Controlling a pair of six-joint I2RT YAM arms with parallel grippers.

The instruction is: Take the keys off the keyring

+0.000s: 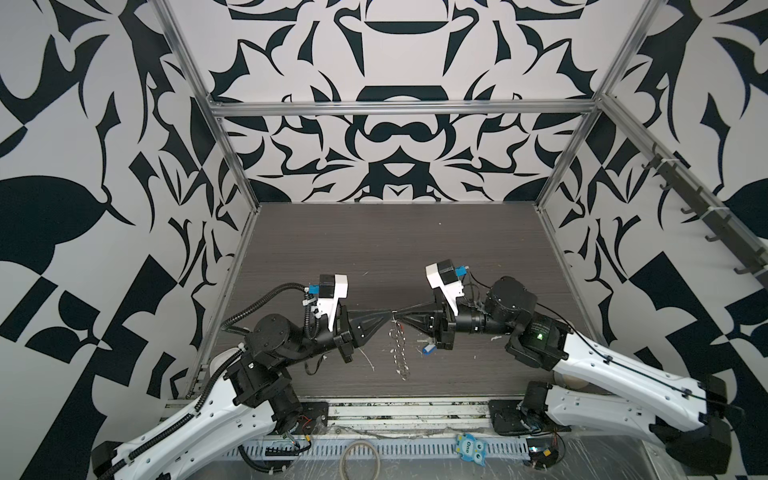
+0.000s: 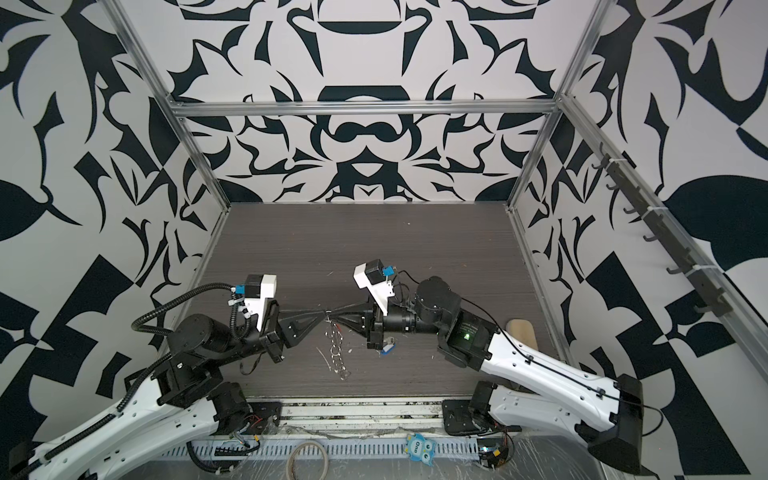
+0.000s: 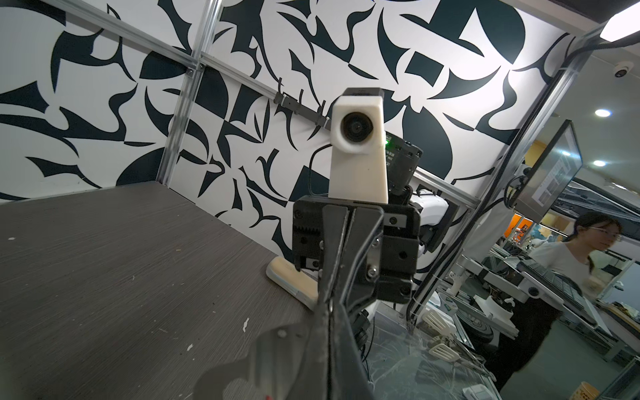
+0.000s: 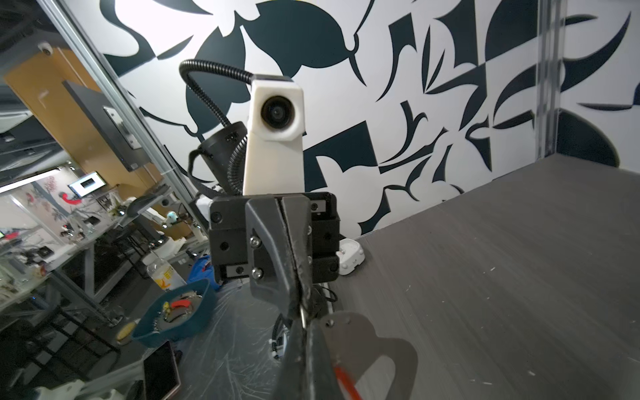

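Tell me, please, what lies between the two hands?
The keyring: left hand and right hand pinch its end tip to tip, in both top views.

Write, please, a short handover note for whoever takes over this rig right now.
Left gripper: shut on the top end of the keyring.
Right gripper: shut, tip to tip with it, at that same end.
The keyring hangs from the tips above the table.
Done: the blue-tagged key lies loose on the table under the right gripper.
Left: the red-tagged key shows against the keyring's plate in the right wrist view, apparently attached; it needs freeing.
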